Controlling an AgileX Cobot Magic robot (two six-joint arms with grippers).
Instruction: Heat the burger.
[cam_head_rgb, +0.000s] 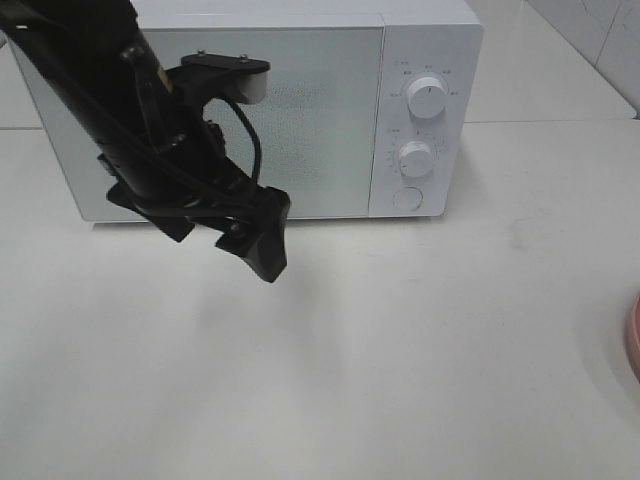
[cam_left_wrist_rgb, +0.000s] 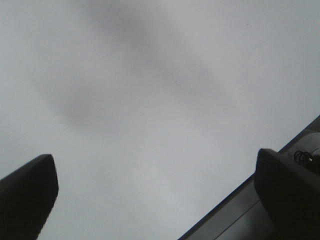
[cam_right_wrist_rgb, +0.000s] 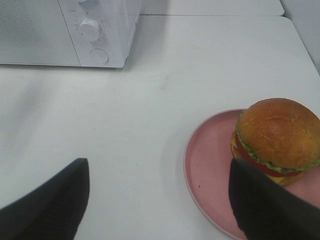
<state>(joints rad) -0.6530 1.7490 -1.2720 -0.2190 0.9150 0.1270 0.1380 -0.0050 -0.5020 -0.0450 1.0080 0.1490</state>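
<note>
Microwave at 12 o'clock, door closed. Left gripper hangs before it, jaws spread, empty. Right gripper spread, empty. Right wrist view alone shows burger on pink plate; overhead shows only the plate's rim at 3 o'clock.

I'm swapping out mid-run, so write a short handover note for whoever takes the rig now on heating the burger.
Left hand: open, empty, hanging over the table in front of the microwave.
Right hand: open, empty, above the table near the pink plate.
Burger: sits on the pink plate, right side of the table, untouched.
Microwave: door looks shut.
Done: nothing that shows yet.
Left: open the door, put the burger inside, shut the door, set the knobs.
</note>
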